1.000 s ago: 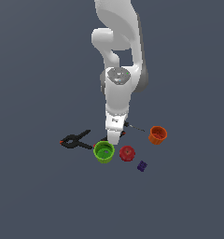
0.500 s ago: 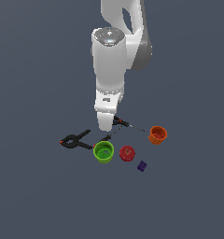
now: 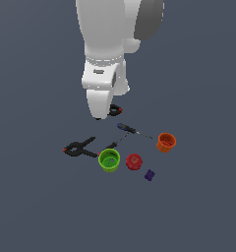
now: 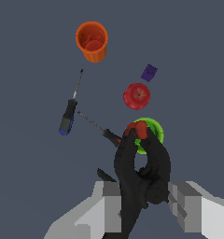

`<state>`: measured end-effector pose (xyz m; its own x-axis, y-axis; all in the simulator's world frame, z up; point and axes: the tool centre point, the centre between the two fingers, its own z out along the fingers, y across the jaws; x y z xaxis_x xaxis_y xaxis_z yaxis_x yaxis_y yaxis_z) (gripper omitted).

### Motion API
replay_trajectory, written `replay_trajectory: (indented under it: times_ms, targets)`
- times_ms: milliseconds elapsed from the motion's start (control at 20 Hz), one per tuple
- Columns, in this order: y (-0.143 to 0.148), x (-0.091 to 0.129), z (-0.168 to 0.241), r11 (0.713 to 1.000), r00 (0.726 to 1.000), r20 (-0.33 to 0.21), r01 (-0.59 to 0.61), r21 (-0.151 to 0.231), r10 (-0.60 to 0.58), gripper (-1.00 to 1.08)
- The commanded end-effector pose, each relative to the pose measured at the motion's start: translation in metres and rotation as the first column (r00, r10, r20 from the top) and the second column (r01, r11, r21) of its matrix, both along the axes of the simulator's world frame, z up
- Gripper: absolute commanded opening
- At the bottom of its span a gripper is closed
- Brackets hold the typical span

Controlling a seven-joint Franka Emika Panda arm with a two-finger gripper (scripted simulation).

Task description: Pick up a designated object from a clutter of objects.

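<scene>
The small black spring clamp (image 4: 141,163) with red-orange tips sits between my gripper (image 4: 144,189) fingers, which are shut on it. In the exterior view the small clamp (image 3: 115,109) hangs beside the gripper (image 3: 102,114), above the surface and apart from the other items. Most of the clamp is hidden there by the white hand. Below lie the larger black clamp (image 3: 80,147), green cup (image 3: 109,160), red round piece (image 3: 133,161), purple cube (image 3: 149,174), orange cup (image 3: 165,142) and blue-handled screwdriver (image 3: 127,129).
In the wrist view the green cup (image 4: 155,132) shows partly behind the held clamp, with the red piece (image 4: 136,95), purple cube (image 4: 149,72), orange cup (image 4: 91,41) and blue-handled screwdriver (image 4: 68,116) beyond. A second thin tool (image 4: 97,126) lies between the blue-handled screwdriver and the green cup.
The arm has risen from just above the clutter, and the small clamp has come up off the surface with the gripper. The other items have not moved.
</scene>
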<state>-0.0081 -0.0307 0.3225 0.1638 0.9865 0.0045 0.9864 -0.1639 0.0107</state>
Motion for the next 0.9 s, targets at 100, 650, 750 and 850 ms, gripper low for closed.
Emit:
replay_trajectory:
  times_ms: [100, 650, 750, 850]
  targets:
    - [-0.012, 0.002, 0.043, 1.000, 1.000, -0.004, 0.000, -0.001, 0.000, -1.00]
    - [-0.030, 0.010, 0.110, 1.000, 1.000, -0.010, 0.000, -0.002, 0.000, -1.00]
    - [-0.031, 0.011, 0.115, 1.000, 1.000, -0.010, 0.000, -0.003, 0.000, -1.00]
    - [-0.033, 0.011, 0.120, 1.000, 1.000, -0.010, 0.000, -0.003, 0.000, -1.00]
